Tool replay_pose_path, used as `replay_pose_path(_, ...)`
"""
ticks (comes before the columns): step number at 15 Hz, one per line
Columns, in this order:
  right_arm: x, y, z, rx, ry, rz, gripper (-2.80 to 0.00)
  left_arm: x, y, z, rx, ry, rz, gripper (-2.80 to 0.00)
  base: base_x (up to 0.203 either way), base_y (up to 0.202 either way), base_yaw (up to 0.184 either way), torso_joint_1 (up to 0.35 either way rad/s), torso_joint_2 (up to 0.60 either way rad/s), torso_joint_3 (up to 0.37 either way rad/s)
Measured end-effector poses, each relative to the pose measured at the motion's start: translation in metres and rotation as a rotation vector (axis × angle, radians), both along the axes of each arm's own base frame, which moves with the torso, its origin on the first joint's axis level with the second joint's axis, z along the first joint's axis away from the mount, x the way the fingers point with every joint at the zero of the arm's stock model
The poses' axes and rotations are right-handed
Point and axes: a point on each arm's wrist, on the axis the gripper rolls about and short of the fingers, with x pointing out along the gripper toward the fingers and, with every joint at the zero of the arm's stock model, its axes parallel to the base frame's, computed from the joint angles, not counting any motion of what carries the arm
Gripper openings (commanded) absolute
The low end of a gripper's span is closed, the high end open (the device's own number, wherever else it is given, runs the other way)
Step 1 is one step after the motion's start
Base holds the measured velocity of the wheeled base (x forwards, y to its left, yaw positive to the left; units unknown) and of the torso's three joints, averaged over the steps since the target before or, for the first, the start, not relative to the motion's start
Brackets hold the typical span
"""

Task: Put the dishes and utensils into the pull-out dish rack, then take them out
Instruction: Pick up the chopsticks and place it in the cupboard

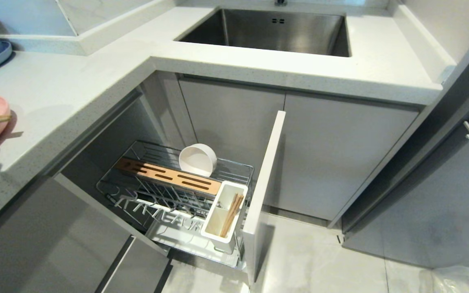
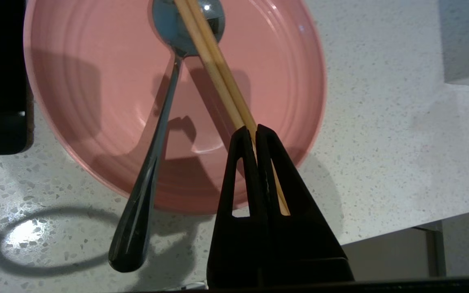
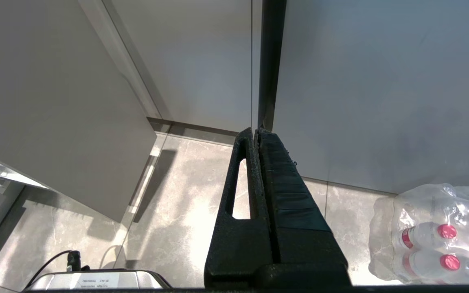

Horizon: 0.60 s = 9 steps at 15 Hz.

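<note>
The left end effector (image 2: 255,132) was closed and empty just over the wooden chopsticks (image 2: 214,69) above the pink plate (image 2: 96,101) on the bench (image 2: 381,142), at nine o'clock from the pull-out dish rack (image 1: 169,191). The chopsticks crossed the silver spoon (image 2: 165,106); the thin sticks could twist or slip, or nudge the spoon off. The right end effector (image 3: 257,134) hung closed and empty.

Cream bowl (image 1: 197,159) on edge in rack (image 1: 234,171); chopsticks (image 2: 218,77) across pink plate (image 2: 96,101).
</note>
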Motion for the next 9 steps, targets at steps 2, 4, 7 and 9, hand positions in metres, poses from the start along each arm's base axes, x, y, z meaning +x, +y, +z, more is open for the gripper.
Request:
replay_pose_path(2, 0.0, 0.0, 0.0, 0.0, 0.0, 0.0, -2.8, 0.004, 0.003, -0.002, -0.024, 0.007, -0.023, -2.8, 0.0, 0.0, 0.0, 0.0, 0.0, 0.0)
replay_pose_path(4, 0.0, 0.0, 0.0, 0.0, 0.0, 0.0, -2.8, 0.008, 0.005, -0.004, -0.033, 0.014, -0.027, 0.0, 0.0, 0.0, 0.0, 0.0, 0.0, 0.0)
replay_pose_path(7, 0.0, 0.0, 0.0, 0.0, 0.0, 0.0, -2.8, 0.014, 0.007, -0.007, -0.046, 0.026, -0.031, 0.0, 0.0, 0.0, 0.0, 0.0, 0.0, 0.0)
replay_pose_path(9, 0.0, 0.0, 0.0, 0.0, 0.0, 0.0, -2.8, 0.018, 0.008, -0.009, -0.062, 0.026, -0.022, 0.0, 0.0, 0.0, 0.0, 0.0, 0.0, 0.0)
